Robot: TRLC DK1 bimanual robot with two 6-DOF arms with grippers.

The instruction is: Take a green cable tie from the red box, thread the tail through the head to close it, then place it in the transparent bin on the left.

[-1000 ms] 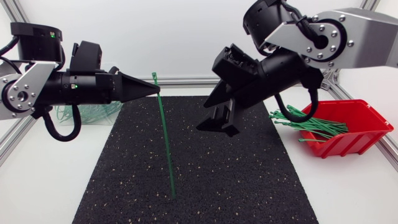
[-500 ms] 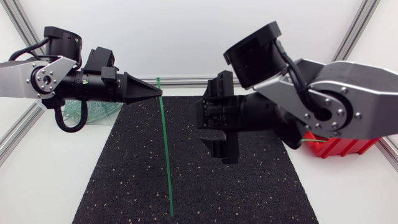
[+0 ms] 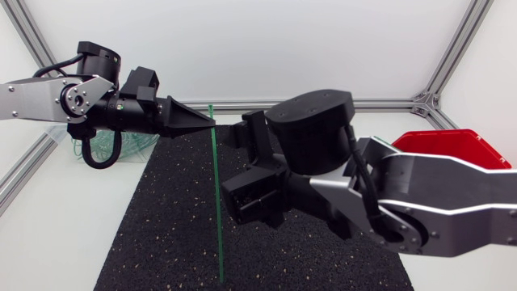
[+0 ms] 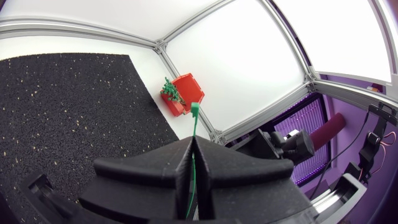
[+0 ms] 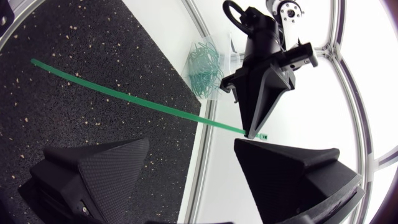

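Observation:
A long green cable tie (image 3: 216,202) hangs almost straight down over the black mat (image 3: 161,234). My left gripper (image 3: 212,121) is shut on it just below its head (image 3: 210,107). In the left wrist view the tie (image 4: 194,124) sticks out from between the closed fingers (image 4: 177,165). My right gripper (image 3: 236,170) stands open just right of the tie, about halfway down its length. In the right wrist view the tie (image 5: 124,96) runs across ahead of the wide-apart fingers (image 5: 106,165), not between them. The red box (image 3: 452,144) is mostly hidden behind my right arm. The transparent bin (image 3: 90,144) lies behind my left arm.
The bin (image 5: 205,62) holds several green ties. The red box (image 4: 183,93) with loose ties sits at the table's far corner in the left wrist view. Aluminium frame rails (image 3: 234,105) border the table.
My right arm has swung left and down from a little farther right over the mat to beside the hanging tie, opening a little wider. My left gripper shifted slightly, still holding the tie.

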